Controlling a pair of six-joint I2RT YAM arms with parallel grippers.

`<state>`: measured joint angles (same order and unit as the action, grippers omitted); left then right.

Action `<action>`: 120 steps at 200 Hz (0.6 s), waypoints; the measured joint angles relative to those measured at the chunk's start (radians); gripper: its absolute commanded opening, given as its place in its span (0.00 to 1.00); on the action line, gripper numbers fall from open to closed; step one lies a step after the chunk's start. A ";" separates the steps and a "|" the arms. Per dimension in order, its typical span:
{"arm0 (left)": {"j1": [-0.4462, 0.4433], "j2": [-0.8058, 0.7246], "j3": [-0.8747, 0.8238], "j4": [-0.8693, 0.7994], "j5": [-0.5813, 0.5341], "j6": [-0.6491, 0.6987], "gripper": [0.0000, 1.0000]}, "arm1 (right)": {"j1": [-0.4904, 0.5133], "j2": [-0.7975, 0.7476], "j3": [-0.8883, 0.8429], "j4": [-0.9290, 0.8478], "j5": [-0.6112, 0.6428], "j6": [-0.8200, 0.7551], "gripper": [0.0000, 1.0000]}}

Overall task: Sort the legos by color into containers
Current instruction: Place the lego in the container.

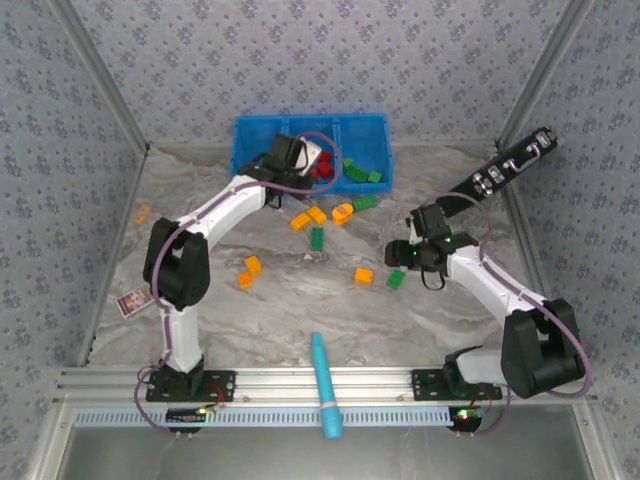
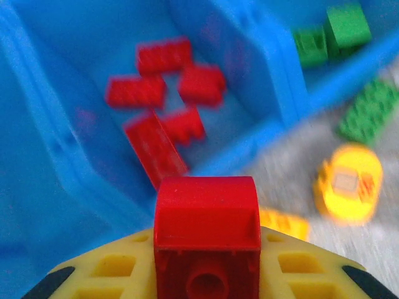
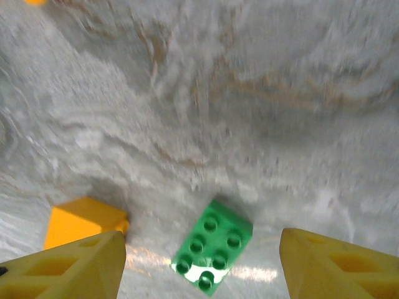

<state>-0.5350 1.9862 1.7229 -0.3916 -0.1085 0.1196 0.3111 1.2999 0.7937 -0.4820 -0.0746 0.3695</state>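
- Grip: left pincer clamped on a red lego, hollow underside toward the wrist camera.
- Held lego hangs above the blue bin, over the compartment with several loose red legos; green legos lie in the next compartment to the right.
- Top view: left pincer over the bin's middle compartment.
- Right pincer open, jaws wide apart, low over the marbled surface.
- Green lego flat on the surface between its fingers, studs up, untouched; orange lego just beside one finger.
- Loose in front of the bin: orange legos, yellow round piece, another green lego.
- Orange pair near the left arm's elbow.
- Teal pen at the near edge; long black device far right.
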 measured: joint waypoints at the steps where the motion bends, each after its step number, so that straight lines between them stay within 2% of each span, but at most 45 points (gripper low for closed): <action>1: 0.000 0.006 0.011 0.001 -0.005 -0.001 0.18 | 0.001 -0.001 -0.003 0.000 0.000 0.001 0.68; 33: 0.001 0.180 0.201 0.045 -0.095 -0.029 0.17 | 0.020 -0.044 -0.071 0.004 0.000 0.081 0.68; 80: 0.011 0.384 0.315 0.022 -0.152 -0.072 0.19 | 0.046 -0.056 -0.117 0.030 0.000 0.153 0.68; 97: 0.016 0.393 0.351 0.019 -0.155 -0.073 0.25 | 0.051 -0.056 -0.127 0.037 -0.001 0.170 0.68; 120: 0.019 0.393 0.379 0.018 -0.154 -0.070 0.45 | 0.056 -0.050 -0.129 0.049 0.000 0.188 0.68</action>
<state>-0.5159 2.3787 2.1021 -0.3737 -0.2630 0.0494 0.3672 1.2499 0.6651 -0.4332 -0.0750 0.5571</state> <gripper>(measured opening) 0.364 0.679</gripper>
